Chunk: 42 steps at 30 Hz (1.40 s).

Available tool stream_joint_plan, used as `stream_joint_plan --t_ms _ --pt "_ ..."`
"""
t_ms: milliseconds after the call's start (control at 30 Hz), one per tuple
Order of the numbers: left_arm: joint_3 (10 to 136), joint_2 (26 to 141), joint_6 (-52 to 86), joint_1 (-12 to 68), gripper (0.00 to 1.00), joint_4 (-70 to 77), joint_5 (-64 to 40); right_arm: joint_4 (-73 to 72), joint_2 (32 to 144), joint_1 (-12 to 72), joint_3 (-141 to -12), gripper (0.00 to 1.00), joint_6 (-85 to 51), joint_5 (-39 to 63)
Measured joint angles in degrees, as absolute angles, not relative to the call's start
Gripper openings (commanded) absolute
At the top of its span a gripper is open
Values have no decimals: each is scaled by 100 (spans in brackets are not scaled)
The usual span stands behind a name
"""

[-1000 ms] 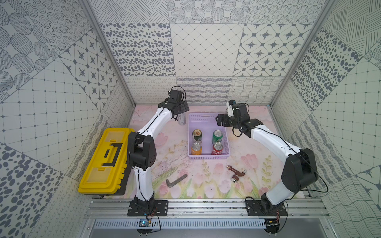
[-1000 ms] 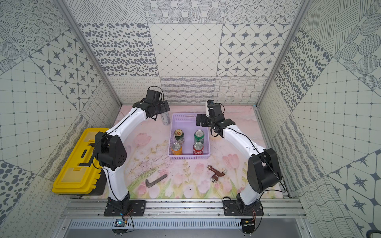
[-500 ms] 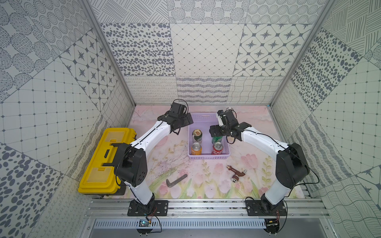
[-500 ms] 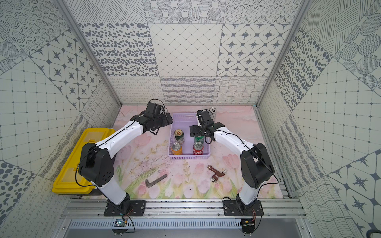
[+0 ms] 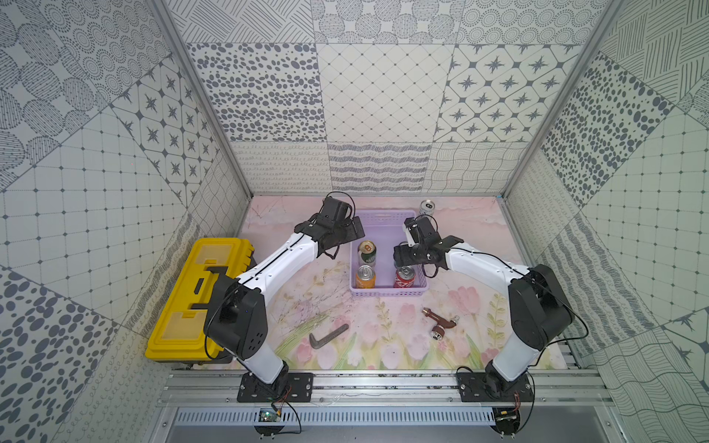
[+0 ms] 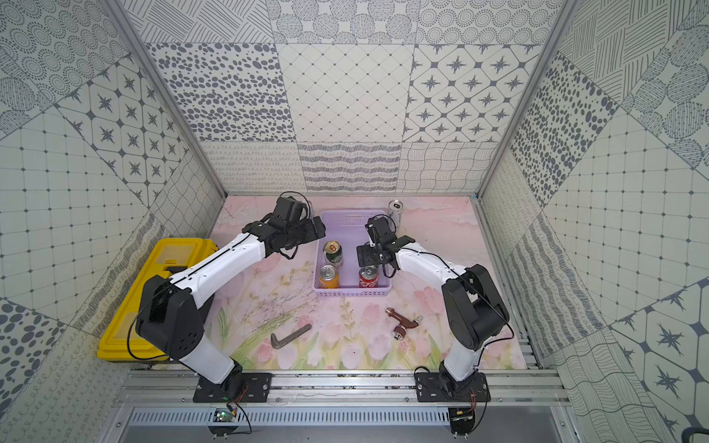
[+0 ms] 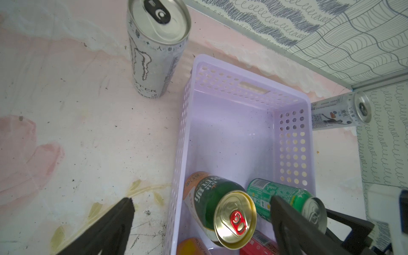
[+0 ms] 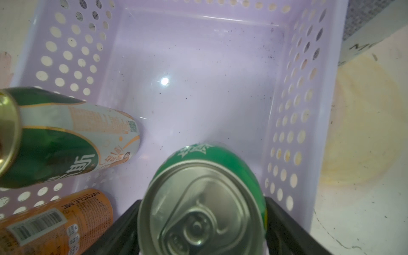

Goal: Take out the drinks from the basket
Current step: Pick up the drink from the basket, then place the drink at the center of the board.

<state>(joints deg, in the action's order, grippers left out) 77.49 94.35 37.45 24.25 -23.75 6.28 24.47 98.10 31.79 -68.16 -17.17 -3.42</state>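
The lavender basket (image 5: 387,293) (image 6: 351,293) holds a dark green can with a gold top (image 5: 367,251) (image 7: 216,198), an orange can (image 5: 364,277) and a red can (image 5: 405,277). My right gripper (image 5: 403,255) (image 8: 202,220) reaches into the basket, its fingers pressed on both sides of the upright green can (image 8: 203,198). My left gripper (image 5: 355,230) (image 7: 201,205) hangs open over the basket's left wall. One silver-white can (image 7: 154,55) stands on the table left of the basket, hidden under my left arm in both top views. A second one (image 5: 426,207) stands right of the basket, by its back right corner.
A yellow toolbox (image 5: 195,299) lies at the table's left edge. A dark bent hex key (image 5: 328,336) and a brown metal fitting (image 5: 439,324) lie on the mat in front of the basket. Patterned walls close in three sides.
My right gripper came from over the basket's right wall down around the green can and its jaws narrowed. My left arm swung from the silver-white can toward the basket's left wall.
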Motion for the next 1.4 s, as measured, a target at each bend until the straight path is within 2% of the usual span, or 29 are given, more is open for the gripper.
stream_joint_plan --t_ms 233,467,833,1033,1200,1400 --pt "7719 9435 3743 2502 100 -2377 668 2311 9867 3190 -6818 65 -1695 -349" --pt "7719 9426 3726 2547 100 -2379 727 2338 9837 3242 -6825 59 -1623 -408" --pt "7732 9384 3719 2550 99 -2386 819 2637 8842 3175 -7078 58 -1616 -368" --pt "7765 9327 3682 2550 99 -2403 840 2622 8298 2456 -7159 57 -1717 -508" --pt "7811 9325 3660 2550 99 -2440 871 2705 8368 1944 -7155 57 -1721 -961" --pt "7861 9341 3623 2550 99 -2475 878 2438 8995 1885 -7098 57 -1721 -1072"
